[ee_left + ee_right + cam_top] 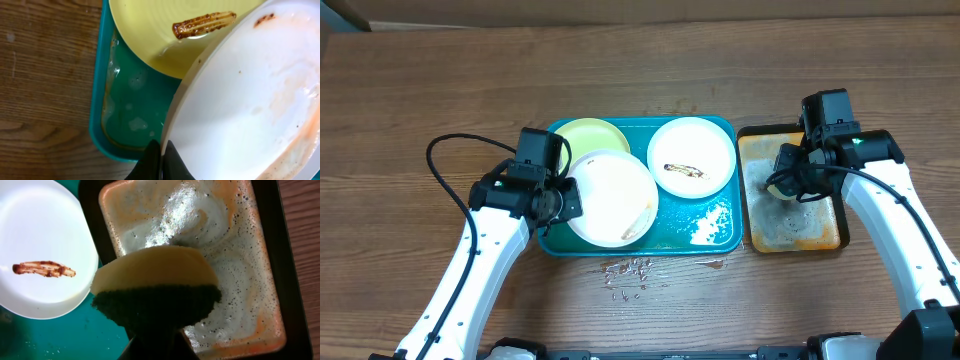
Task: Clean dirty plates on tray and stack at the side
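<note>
My left claw (160, 152) grips the rim of the smeared white plate (250, 100), steadying it over the tray (97, 125) for scrubbing. My right claw (157, 342) clamps the sponge (157, 287) just right of that tray.

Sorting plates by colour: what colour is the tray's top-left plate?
Pale yellow-green plate, clearest in left wrist view.

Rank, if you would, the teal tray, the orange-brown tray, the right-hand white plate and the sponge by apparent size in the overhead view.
1. teal tray
2. orange-brown tray
3. right-hand white plate
4. sponge, partly hidden, yet clearly smallest
</note>
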Motion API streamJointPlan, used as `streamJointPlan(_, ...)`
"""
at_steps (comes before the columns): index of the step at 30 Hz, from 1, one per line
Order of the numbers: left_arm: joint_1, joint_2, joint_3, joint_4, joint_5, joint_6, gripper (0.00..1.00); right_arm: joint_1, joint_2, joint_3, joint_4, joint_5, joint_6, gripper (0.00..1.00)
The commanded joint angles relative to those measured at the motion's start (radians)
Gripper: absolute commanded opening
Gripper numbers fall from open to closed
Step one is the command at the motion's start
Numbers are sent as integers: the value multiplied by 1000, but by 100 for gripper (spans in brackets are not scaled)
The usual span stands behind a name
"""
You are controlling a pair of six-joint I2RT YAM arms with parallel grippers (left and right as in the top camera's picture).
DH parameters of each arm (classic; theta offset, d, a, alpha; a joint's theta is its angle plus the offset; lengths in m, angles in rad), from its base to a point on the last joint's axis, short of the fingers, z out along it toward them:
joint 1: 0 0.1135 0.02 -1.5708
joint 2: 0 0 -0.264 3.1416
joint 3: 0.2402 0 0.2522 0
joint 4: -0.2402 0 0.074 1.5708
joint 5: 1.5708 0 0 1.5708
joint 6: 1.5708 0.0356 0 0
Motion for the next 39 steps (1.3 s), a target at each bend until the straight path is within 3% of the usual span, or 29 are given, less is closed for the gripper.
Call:
streamJointPlan(1,4,-10,26,27,-29,1,4,0,-5,5,-2,13,-4,7)
streamJointPlan(4,4,-10,26,34,6,14,4,0,-5,5,-7,13,-4,7)
streamJointPlan(12,4,57,26,-13,386,253,4,0,-5,5,-12,13,-4,7)
streamJointPlan(24,5,261,26,-122,639,249,4,0,-5,5,-32,13,-4,8)
streamJointPlan(31,6,265,26,-193,526,76,4,0,-5,5,-32,13,-4,7)
streamJointPlan(39,6,265,26,-179,504,76,4,0,-5,5,-32,13,-4,7)
